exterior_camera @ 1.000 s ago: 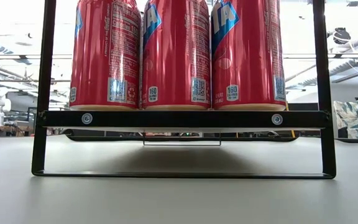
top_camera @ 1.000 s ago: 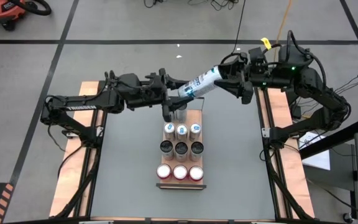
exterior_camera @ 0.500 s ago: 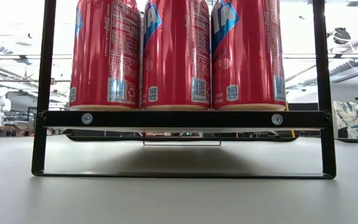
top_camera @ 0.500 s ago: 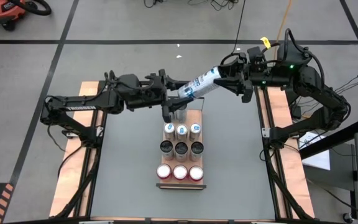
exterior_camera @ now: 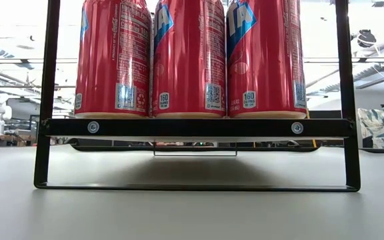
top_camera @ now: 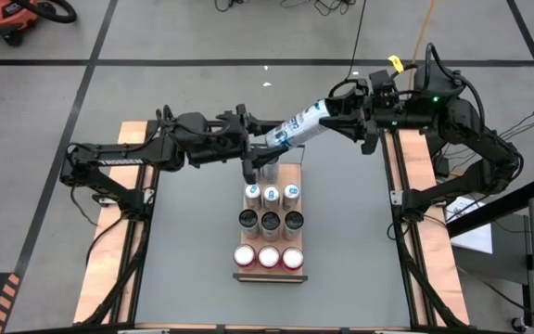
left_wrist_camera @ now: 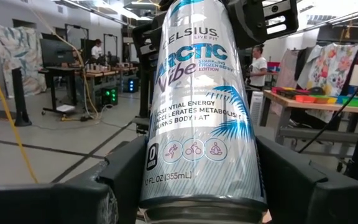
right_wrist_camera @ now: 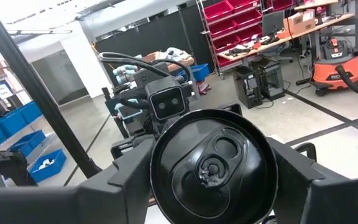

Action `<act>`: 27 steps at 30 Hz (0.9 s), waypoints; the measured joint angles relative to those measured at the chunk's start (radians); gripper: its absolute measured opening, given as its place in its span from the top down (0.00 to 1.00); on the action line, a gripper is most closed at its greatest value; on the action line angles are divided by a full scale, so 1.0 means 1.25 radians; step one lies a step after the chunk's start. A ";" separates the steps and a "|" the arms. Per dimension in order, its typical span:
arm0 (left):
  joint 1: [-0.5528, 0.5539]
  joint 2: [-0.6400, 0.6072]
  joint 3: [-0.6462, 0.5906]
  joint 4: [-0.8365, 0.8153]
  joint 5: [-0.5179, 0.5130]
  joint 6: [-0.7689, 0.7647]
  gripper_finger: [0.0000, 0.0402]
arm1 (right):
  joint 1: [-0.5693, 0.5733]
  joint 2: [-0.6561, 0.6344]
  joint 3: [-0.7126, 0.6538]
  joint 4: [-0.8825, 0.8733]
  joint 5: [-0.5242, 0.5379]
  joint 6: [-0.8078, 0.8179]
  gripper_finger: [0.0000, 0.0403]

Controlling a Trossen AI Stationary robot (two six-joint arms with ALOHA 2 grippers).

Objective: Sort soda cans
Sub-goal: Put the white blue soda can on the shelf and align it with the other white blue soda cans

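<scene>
My left pincer (top_camera: 265, 141) pinches the lower end of a slim Celsius can (top_camera: 297, 124), held tilted in the air above the table (top_camera: 193, 241). My right pincer (top_camera: 334, 113) closes around its top end. Below, cans stand in rows on the rack (top_camera: 269, 276): pale-topped, dark-topped, red (exterior_camera: 192, 57).
</scene>
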 joint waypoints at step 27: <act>-0.012 -0.076 0.000 -0.123 -0.164 -0.148 0.02 | -0.062 -0.023 -0.001 -0.201 -0.005 -0.194 0.48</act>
